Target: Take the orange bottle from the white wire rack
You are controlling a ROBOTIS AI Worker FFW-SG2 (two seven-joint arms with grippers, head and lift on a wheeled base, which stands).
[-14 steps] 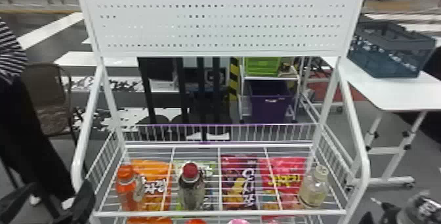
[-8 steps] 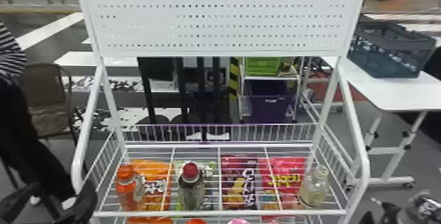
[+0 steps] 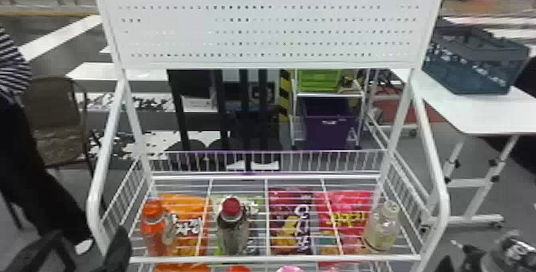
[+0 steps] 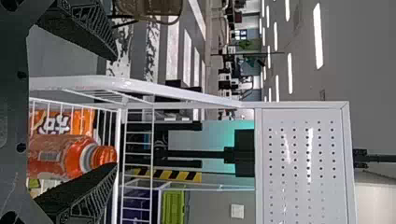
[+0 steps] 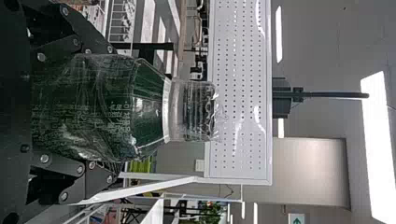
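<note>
At the left front of the white wire rack the orange bottle stands upright. My left gripper is open at the bottom left, left of the bottle, with nothing between its fingers. In the left wrist view the left gripper has its fingers spread; one partly overlaps the orange bottle standing beyond it. My right gripper is at the bottom right, outside the rack. In the right wrist view the right gripper is shut on a clear bottle with a dark green body.
A red-capped bottle and a pale bottle stand on the shelf, with snack bags behind. The rack's left side post rises near my left gripper. A table with a dark crate stands right.
My left gripper has moved a little to the right, closer to the rack's left post. The right gripper and the shelf's bottles look much the same.
</note>
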